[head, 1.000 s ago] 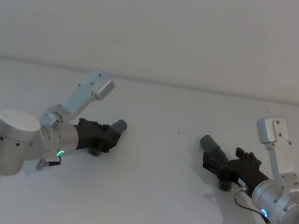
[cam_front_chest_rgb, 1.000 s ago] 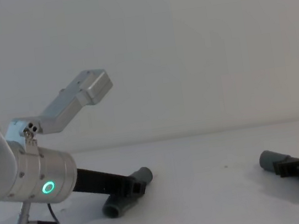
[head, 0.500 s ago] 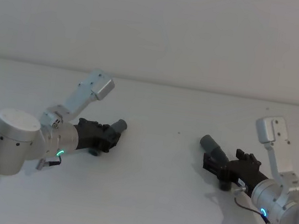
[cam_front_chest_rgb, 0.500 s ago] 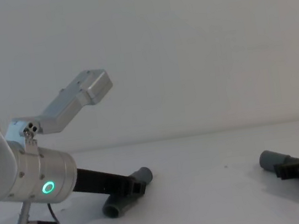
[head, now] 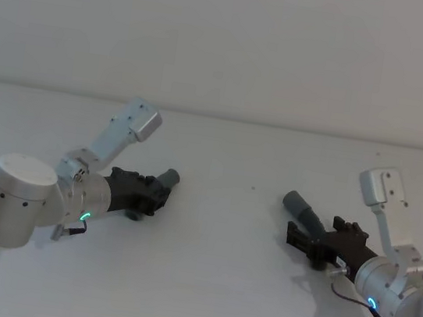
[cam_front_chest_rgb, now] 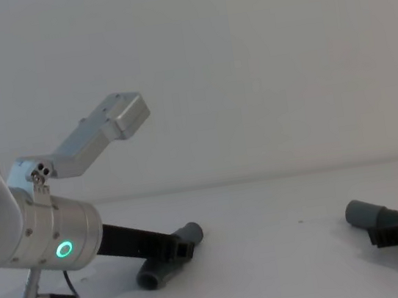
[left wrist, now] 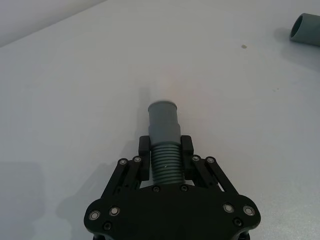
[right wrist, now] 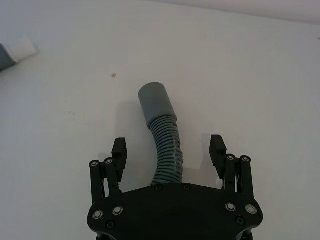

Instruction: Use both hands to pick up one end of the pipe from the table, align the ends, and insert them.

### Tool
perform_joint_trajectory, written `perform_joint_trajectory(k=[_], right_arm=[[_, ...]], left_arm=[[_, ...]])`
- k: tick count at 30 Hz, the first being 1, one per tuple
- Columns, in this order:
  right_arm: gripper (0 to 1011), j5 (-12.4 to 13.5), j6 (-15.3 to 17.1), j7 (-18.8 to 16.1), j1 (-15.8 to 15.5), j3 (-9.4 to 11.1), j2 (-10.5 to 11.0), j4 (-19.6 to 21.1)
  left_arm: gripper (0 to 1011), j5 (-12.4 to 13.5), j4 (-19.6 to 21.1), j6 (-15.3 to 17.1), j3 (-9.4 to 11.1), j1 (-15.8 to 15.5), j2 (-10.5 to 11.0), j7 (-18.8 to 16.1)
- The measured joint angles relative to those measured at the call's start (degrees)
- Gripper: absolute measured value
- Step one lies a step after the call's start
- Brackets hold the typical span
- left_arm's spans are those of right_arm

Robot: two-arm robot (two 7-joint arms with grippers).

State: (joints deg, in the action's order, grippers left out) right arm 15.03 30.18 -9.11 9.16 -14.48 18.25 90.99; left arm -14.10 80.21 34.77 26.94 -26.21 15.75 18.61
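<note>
On the plain white worktop (head: 209, 284), the left gripper (left wrist: 165, 148) has its jaws clenched on one pipe piece (left wrist: 164, 122) toward the left edge, while the right gripper (right wrist: 169, 146) holds its jaws released astride the other pipe piece (right wrist: 156, 105) toward the right edge, its long axis running straight out between them.

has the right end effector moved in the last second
Yes: the right end effector came down a little toward the table, with the grey cuff unmoved.

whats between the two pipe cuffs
Head view: bare white table and one tiny dark speck between left cuff and right cuff. Left gripper clamps the left hose piece; right gripper straddles the right hose piece, open.
</note>
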Motion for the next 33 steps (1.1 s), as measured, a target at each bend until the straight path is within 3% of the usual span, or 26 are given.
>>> perform_joint_trajectory(k=[17, 22, 33], right_arm=[[978, -0.84, 0.50, -1.33, -0.38, -0.25, 0.41, 0.58], [879, -0.99, 0.55, -1.51, -0.44, -0.30, 0.51, 0.64], [526, -1.19, 0.63, -1.80, -0.50, -0.37, 0.62, 0.73]], left_arm=[[341, 0.01, 0.00, 0.00, 0.00, 0.00, 0.00, 0.00], [342, 0.01, 0.00, 0.00, 0.00, 0.00, 0.00, 0.00], [342, 0.00, 0.00, 0.01, 0.00, 0.00, 0.00, 0.00]])
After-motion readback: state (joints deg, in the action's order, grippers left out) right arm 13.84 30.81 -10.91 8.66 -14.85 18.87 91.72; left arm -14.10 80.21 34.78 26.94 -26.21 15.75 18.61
